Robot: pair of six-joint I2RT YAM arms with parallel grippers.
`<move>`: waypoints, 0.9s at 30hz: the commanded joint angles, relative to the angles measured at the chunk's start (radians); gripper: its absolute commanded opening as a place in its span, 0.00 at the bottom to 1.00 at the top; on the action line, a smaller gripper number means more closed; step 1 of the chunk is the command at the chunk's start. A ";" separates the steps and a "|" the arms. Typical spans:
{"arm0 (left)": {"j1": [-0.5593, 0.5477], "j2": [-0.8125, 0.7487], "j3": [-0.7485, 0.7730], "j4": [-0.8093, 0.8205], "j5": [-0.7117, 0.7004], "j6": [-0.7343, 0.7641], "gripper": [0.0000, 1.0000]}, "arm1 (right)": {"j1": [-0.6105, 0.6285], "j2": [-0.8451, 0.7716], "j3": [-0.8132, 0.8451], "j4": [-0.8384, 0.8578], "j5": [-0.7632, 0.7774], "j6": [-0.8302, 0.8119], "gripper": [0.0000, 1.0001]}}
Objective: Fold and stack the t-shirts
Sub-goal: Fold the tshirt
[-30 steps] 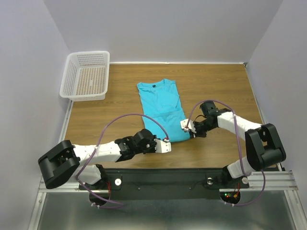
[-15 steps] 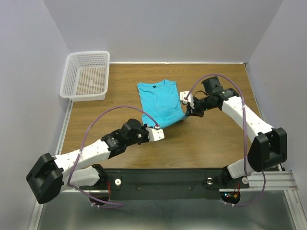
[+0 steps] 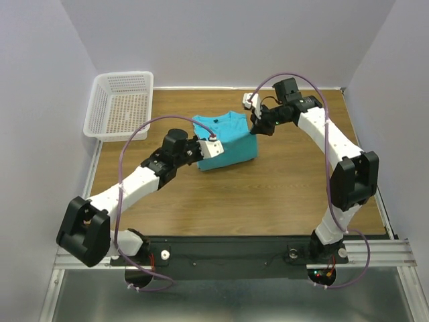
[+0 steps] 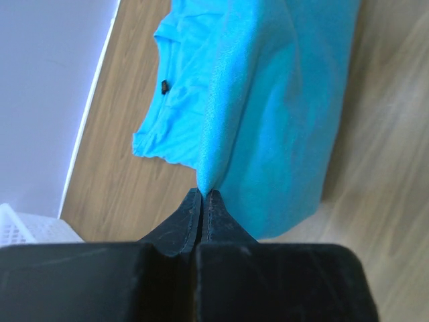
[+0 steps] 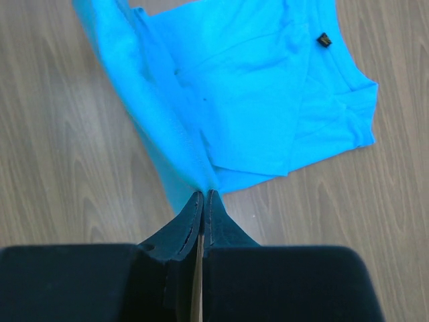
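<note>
One turquoise-blue t-shirt (image 3: pixel 229 141) lies at the middle of the wooden table, its lower half lifted and doubled over toward the collar. My left gripper (image 3: pixel 209 142) is shut on the hem's left corner; in the left wrist view the t-shirt (image 4: pixel 268 100) rises straight out of the closed left gripper (image 4: pixel 204 194). My right gripper (image 3: pixel 254 129) is shut on the hem's right corner, and the t-shirt (image 5: pixel 228 87) fans away from the pinching right gripper (image 5: pixel 204 194). A small dark label (image 5: pixel 324 40) shows inside the neck.
A white plastic mesh basket (image 3: pixel 120 104) stands at the table's back left corner. Grey walls close in the table at the back and on both sides. Bare wood (image 3: pixel 268 201) stretches between the shirt and the arm bases.
Both arms have carried the shirt's hem away from the near edge toward the collar, folding the lower half over the upper half. Both grippers stayed shut on the cloth.
</note>
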 commanded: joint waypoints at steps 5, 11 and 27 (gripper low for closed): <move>0.089 0.106 0.141 0.098 0.079 0.063 0.00 | -0.023 0.082 0.136 0.098 0.051 0.133 0.01; 0.110 0.195 0.213 0.111 0.093 0.078 0.00 | -0.029 0.125 0.179 0.150 0.060 0.181 0.01; 0.175 0.381 0.361 0.200 0.095 0.086 0.00 | -0.040 0.227 0.230 0.294 0.158 0.297 0.01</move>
